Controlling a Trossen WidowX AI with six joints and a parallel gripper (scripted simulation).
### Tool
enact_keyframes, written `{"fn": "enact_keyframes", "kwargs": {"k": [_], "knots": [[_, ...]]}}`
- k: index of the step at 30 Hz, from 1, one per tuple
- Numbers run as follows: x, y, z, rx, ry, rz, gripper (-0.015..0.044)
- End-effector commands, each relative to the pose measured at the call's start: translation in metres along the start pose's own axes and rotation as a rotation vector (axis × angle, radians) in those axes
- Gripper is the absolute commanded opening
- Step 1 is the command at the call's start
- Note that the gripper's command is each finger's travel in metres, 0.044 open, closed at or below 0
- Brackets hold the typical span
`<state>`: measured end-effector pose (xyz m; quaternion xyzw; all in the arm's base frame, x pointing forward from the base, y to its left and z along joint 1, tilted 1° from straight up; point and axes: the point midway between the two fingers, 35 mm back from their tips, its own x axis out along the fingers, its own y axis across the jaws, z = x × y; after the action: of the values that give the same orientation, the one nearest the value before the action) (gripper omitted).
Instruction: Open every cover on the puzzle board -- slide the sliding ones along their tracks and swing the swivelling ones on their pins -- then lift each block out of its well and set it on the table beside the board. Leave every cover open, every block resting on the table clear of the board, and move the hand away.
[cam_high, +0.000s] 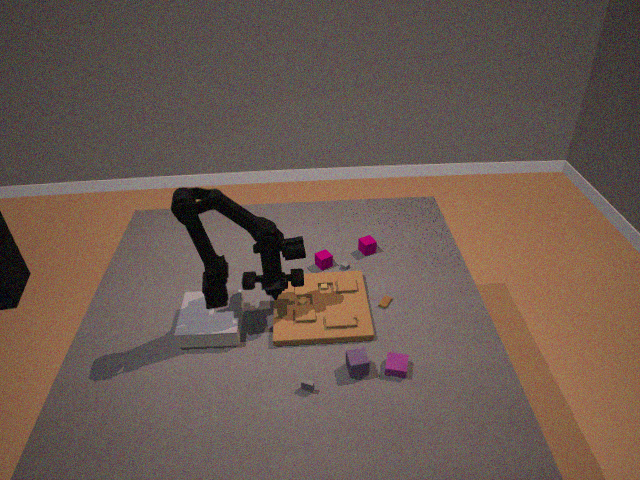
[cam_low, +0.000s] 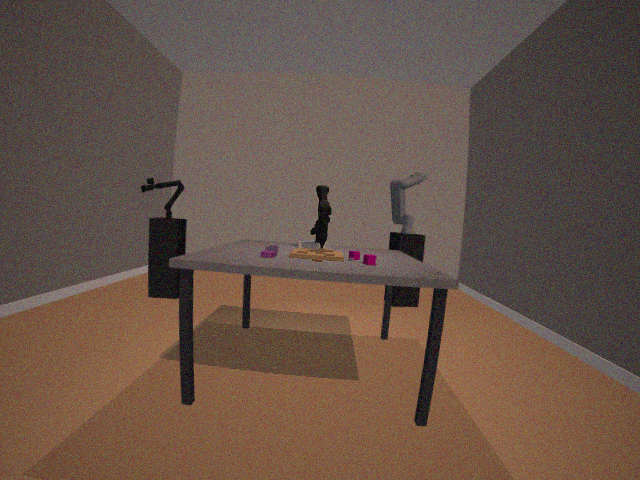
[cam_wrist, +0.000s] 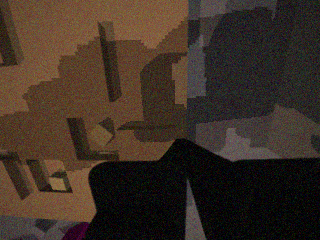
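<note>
The wooden puzzle board lies on the table, partly in the arm's shadow. Raised covers show on it: one at the far right, one at the near right and one left of the middle. Two open wells each hold a small pale block, one block near the middle and one at the far side. My gripper is shut and empty, low at the board's left edge. Its fingers hide part of the board in the wrist view.
A small orange piece lies right of the board. Two magenta cubes stand behind it. A purple block and a pink block lie in front, with a grey bit. A white box is at the left.
</note>
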<state>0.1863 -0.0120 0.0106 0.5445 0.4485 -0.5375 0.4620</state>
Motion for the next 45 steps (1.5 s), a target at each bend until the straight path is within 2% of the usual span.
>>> {"fn": "enact_keyframes", "kwargs": {"k": [1, 45], "knots": [[0.006, -0.004, 0.0, 0.0, -0.001, -0.013, 0.0], [0.006, 0.018, 0.007, 0.0, -0.002, -0.011, 0.0]]}}
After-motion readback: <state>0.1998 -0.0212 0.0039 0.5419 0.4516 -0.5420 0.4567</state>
